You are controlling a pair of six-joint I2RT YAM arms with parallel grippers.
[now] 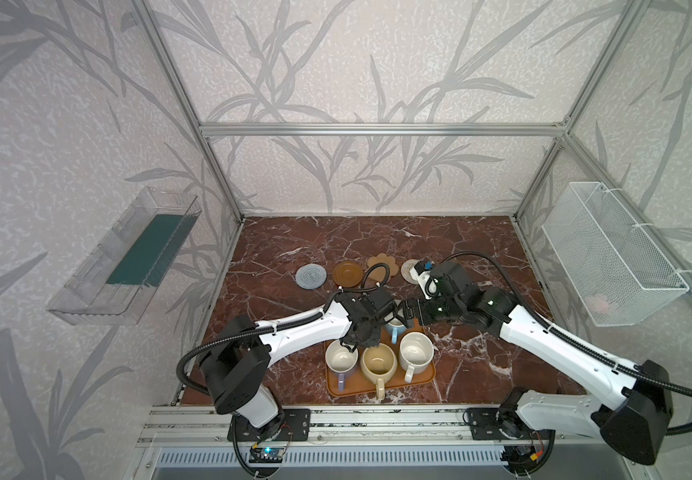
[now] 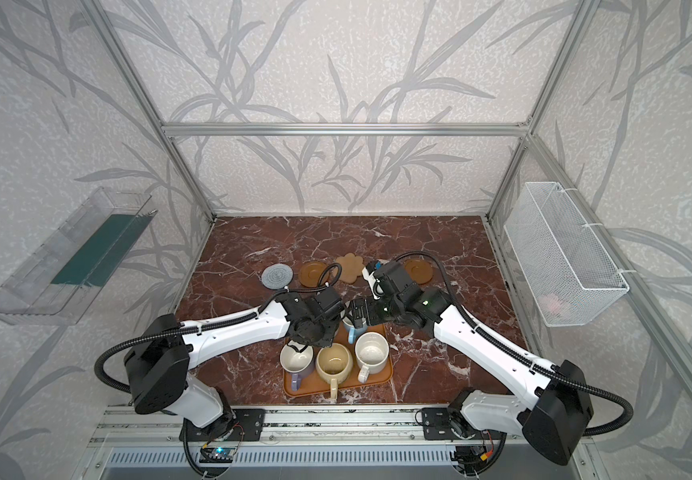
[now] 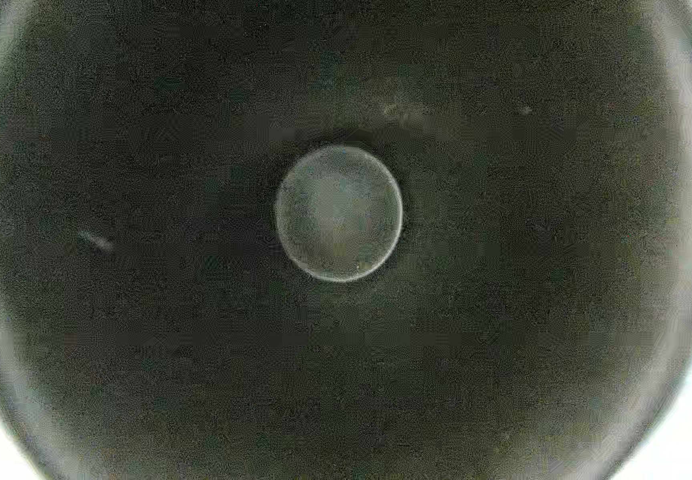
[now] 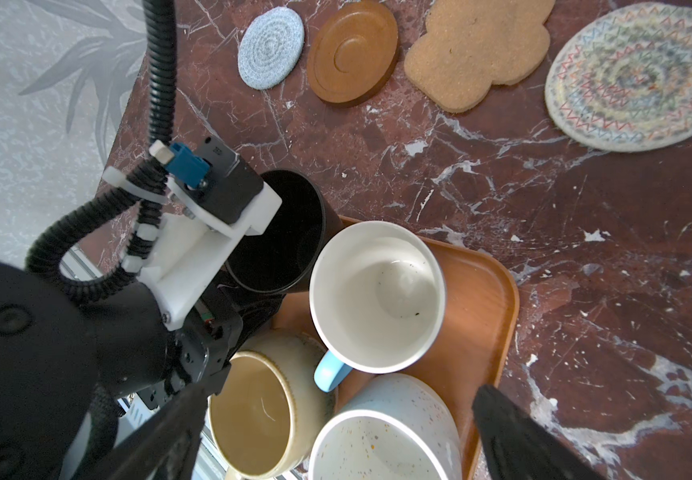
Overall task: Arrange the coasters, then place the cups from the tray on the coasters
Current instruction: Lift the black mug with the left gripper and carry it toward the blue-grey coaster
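Five coasters [image 2: 350, 268] lie in a row beyond the tray [image 4: 490, 291] (that part looks done), no cups on them yet; the left tool [image 1: 362, 332] is closed, seemingly on the black cup [image 4: 286, 232] at the tray's corner, while the right tool [image 4: 338, 392] gapes above the tray.

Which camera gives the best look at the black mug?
The right wrist view: the black mug shows its rim and wall there. The left wrist view shows only a dark inside, probably this mug's; in both top views it cannot be made out.
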